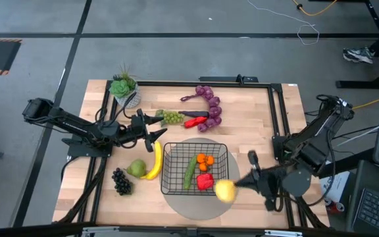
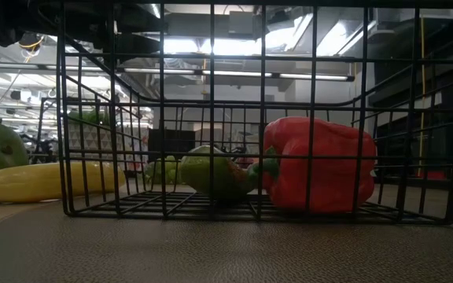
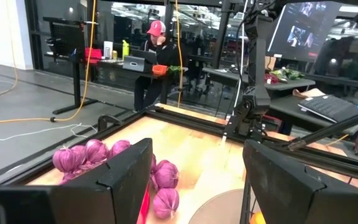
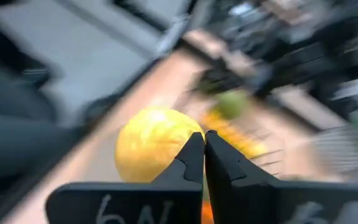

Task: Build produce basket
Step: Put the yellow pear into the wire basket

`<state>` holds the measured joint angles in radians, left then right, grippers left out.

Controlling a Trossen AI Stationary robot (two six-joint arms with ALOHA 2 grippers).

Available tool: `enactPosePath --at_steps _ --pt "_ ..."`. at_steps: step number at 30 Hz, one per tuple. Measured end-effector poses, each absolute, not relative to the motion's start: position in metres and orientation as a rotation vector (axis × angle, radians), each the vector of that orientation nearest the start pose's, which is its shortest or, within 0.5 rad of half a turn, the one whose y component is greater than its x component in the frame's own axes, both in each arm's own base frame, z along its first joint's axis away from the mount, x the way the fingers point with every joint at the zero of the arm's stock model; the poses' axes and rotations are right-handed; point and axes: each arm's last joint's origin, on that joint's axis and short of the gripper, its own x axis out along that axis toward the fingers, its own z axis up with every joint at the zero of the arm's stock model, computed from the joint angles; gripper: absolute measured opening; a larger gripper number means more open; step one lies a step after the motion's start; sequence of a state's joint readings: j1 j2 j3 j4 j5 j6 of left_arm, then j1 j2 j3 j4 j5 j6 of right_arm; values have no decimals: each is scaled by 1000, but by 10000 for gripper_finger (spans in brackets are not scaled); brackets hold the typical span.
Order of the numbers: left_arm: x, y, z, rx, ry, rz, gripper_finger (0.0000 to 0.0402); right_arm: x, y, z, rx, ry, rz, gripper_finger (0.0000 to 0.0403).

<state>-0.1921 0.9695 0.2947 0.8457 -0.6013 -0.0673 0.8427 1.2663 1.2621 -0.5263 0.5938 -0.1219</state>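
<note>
From above, my right pincer [image 1: 250, 158] sits at the basket's [image 1: 174, 150] right-hand corner, fingers pressed together; the lemon [image 1: 225, 190] is up in the air at their tips. Inside lie the cucumber [image 1: 189, 170], orange pieces [image 1: 205, 159] and a red pepper [image 1: 204, 181]. The banana [image 1: 155, 161] and pear [image 1: 136, 168] lie just left of the basket, dark grapes [image 1: 120, 181] beyond them. My left pincer [image 1: 149, 130] hangs spread wide and empty above the banana, near the green grapes [image 1: 172, 118], second pepper [image 1: 195, 121] and purple onions [image 1: 210, 107].

At table height, the mesh wall [image 2: 211, 102] fills the view, the pepper [image 2: 318, 165] and a green piece [image 2: 215, 173] behind it, the banana [image 2: 46, 179] outside.

My left wrist looks past parted fingers [image 3: 120, 177] to the purple onions [image 3: 86, 154].

My right wrist shows shut fingertips [image 4: 205, 155] against the lemon [image 4: 151, 146].

I judge the lemon is being carried to the basket; next, my right needs to bring it over the basket and open.
</note>
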Motion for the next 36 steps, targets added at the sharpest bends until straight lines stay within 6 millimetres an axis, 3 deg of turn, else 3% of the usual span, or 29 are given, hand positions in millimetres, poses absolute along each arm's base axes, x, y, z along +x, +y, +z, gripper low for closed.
enactPosePath --at_steps 6,17,23,26,36 --pt "189 -20 231 -133 -173 403 247 207 174 378 -561 280 118 0" --pt "189 -20 231 -134 -173 402 247 255 122 384 -426 220 279 0" --pt "189 -20 231 -134 -173 402 247 293 104 365 -355 235 415 0" --pt "189 -20 231 -134 -173 402 247 307 98 351 -357 287 387 0" --pt "189 -20 231 -133 -173 402 247 315 86 346 -254 330 319 11"
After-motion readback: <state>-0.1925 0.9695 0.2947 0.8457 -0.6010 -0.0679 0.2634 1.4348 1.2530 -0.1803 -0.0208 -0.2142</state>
